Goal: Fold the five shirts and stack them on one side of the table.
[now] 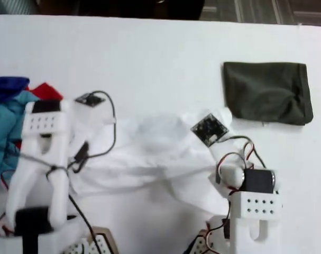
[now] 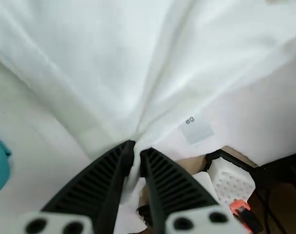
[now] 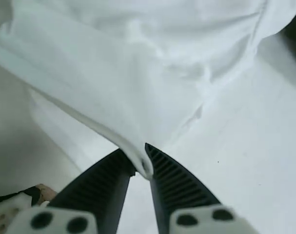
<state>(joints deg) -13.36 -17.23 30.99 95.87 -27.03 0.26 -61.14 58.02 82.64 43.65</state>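
Observation:
A white shirt (image 1: 149, 153) lies stretched across the middle of the table between both arms. My left gripper (image 2: 136, 151) is shut on a bunched edge of this white shirt (image 2: 138, 63); in the high view that arm (image 1: 41, 159) stands at the left. My right gripper (image 3: 140, 157) is shut on a folded hem of the white shirt (image 3: 128, 73), and its arm (image 1: 250, 193) stands at the lower right. A folded dark green shirt (image 1: 267, 92) rests at the right rear. A heap of blue, teal and red shirts (image 1: 9, 114) sits at the left edge.
The white table (image 1: 149, 53) has open surface along the back. Arm bases and loose wires (image 1: 97, 241) crowd the front edge. A wrist camera board (image 1: 209, 128) hangs over the white shirt's right part.

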